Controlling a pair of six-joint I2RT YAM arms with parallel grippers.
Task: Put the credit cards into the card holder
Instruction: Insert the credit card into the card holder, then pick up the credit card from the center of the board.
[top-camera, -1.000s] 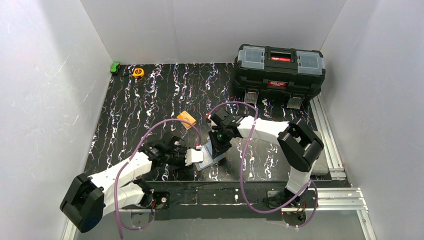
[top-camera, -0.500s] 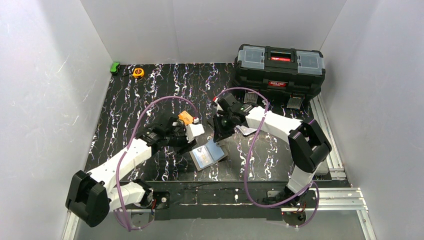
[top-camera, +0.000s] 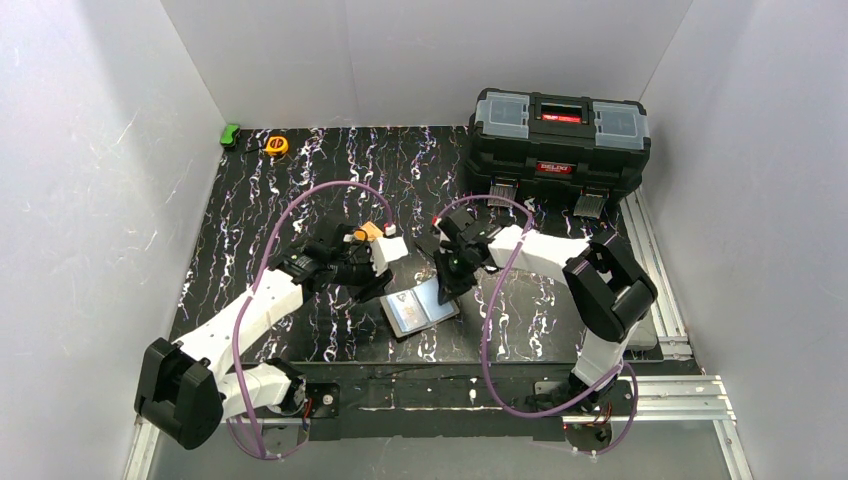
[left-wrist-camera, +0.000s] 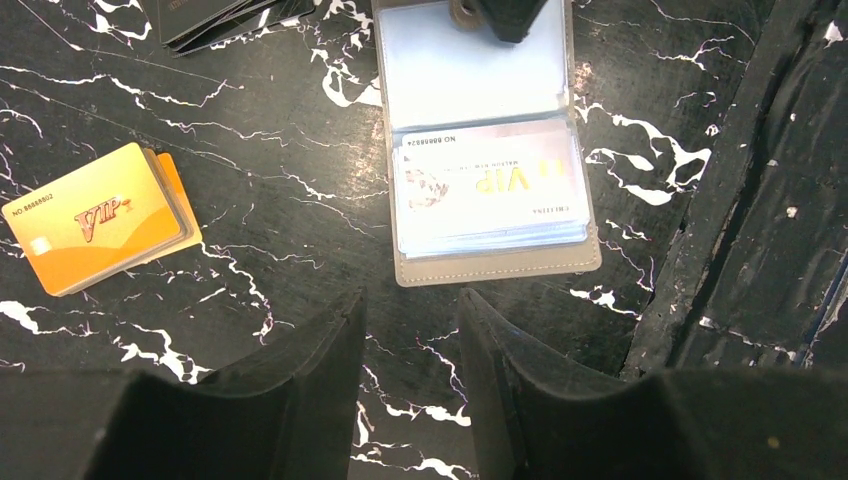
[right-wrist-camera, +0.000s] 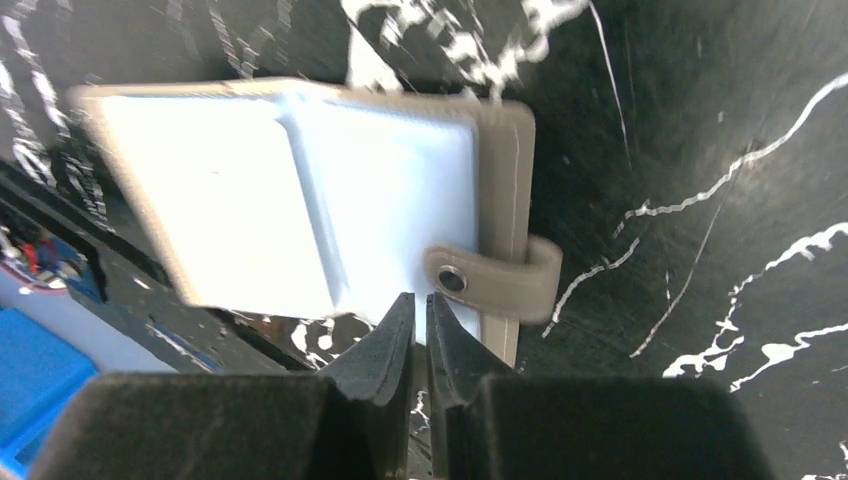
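**Black marbled tabletop (top-camera: 300, 180), holder open flat**

Near the front edge lay the taupe, leather-like holder (left-wrist-camera: 485, 262), a pale rectangular card (left-wrist-camera: 490, 190) in its clear pocket. The right gripper (right-wrist-camera: 420, 298) stood nearly pressed together beside the snap tab (right-wrist-camera: 500, 282); whether it pinched anything was unclear. The left gripper (left-wrist-camera: 410, 300) hung spread and empty. An orange stack (left-wrist-camera: 95, 218) lay well apart.

The left hand (top-camera: 388, 258) has drawn away from the card holder (top-camera: 420, 307) and now hovers near the orange stack (top-camera: 372, 232). The right hand (top-camera: 447, 288), raised clear half a second ago, is back down at the holder's far edge by its snap tab (right-wrist-camera: 490, 280)
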